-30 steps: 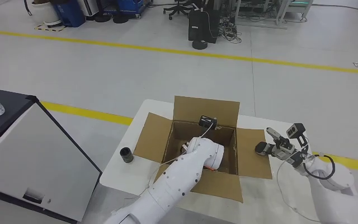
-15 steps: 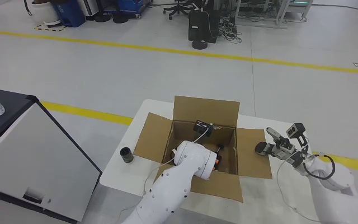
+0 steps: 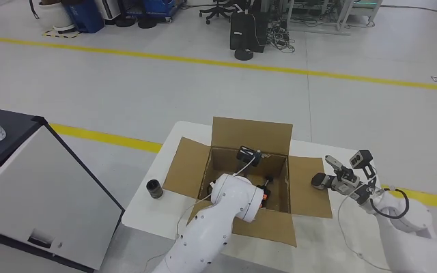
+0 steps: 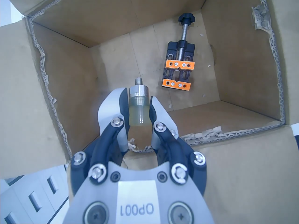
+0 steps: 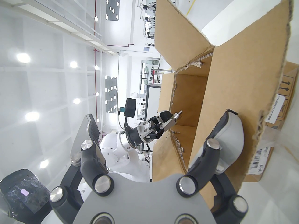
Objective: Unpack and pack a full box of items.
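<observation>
— Cardboard box (image 3: pixel 249 133), one, flaps open, stands mid-table (image 3: pixel 147 208). What's inside?
— One orange-and-black vise (image 4: pixel 178 71), flat on the box floor.
— And the grippers?
— Two. Left gripper (image 4: pixel 139 100) is clamped on one translucent cylinder (image 4: pixel 139 114) with a metal threaded cap, above the box floor. Right gripper (image 5: pixel 160 117), fingers spread and empty, sits beside the box's right flap. One dark round container (image 3: pixel 155 189) stands near the table's left edge.

Left arm (image 3: pixel 232 198) drawn back toward box (image 3: pixel 251 133) near edge, apparently higher; vise (image 4: pixel 178 71) uncovered.
</observation>
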You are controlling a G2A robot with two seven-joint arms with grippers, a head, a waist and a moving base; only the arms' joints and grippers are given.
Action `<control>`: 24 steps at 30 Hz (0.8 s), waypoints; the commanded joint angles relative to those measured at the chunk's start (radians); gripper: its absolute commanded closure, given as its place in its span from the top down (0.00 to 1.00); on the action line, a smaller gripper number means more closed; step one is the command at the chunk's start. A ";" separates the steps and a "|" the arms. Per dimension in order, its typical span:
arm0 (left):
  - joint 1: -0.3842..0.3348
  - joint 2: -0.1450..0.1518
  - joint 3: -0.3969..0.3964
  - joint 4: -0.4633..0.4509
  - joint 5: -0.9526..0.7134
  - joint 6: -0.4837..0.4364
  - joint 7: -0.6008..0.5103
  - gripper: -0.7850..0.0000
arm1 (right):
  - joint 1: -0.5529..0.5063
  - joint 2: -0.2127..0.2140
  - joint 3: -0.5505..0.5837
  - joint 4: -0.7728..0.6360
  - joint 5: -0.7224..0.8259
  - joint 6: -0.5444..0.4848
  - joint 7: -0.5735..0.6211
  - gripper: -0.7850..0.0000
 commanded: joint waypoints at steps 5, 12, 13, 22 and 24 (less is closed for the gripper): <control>0.000 0.000 0.000 0.000 0.000 0.000 0.000 0.00 | 0.000 0.000 0.000 0.000 0.000 0.000 0.000 1.00; 0.000 0.000 0.000 0.000 0.000 0.000 0.000 0.00 | 0.000 0.000 0.000 0.000 0.000 0.000 0.000 1.00; 0.000 0.000 0.000 0.000 0.000 0.000 0.000 0.00 | 0.000 0.000 0.000 0.000 0.000 0.000 0.000 1.00; 0.031 0.007 -0.020 -0.016 0.010 -0.030 0.041 0.00 | 0.000 0.000 0.000 0.000 0.000 0.000 0.000 1.00; 0.045 0.011 -0.033 -0.049 0.017 -0.047 0.039 0.00 | 0.000 0.000 0.000 0.000 0.000 0.000 0.000 1.00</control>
